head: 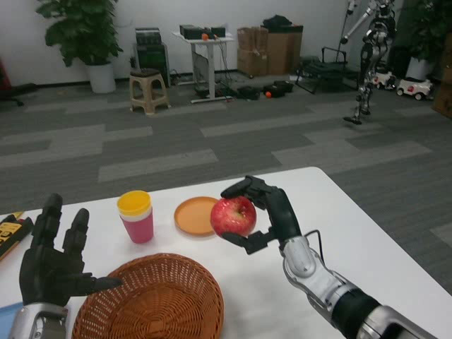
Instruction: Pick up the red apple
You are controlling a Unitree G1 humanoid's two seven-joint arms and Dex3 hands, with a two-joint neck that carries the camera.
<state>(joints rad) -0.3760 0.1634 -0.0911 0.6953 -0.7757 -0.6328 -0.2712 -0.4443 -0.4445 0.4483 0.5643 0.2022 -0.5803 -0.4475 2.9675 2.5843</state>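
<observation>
Wicker basket (152,300) nearest, left hand (51,265) beside it, fingers (78,227) spread — right hand (265,214) fingers around red apple (233,215); no legible writing.

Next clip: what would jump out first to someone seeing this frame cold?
The red apple stands out, held by the right hand over the white table, just in front of the orange plate. To its left stand stacked cups, yellow over pink, and a brown wicker basket fills the near edge. The left hand waits beside the basket, fingers spread.
</observation>
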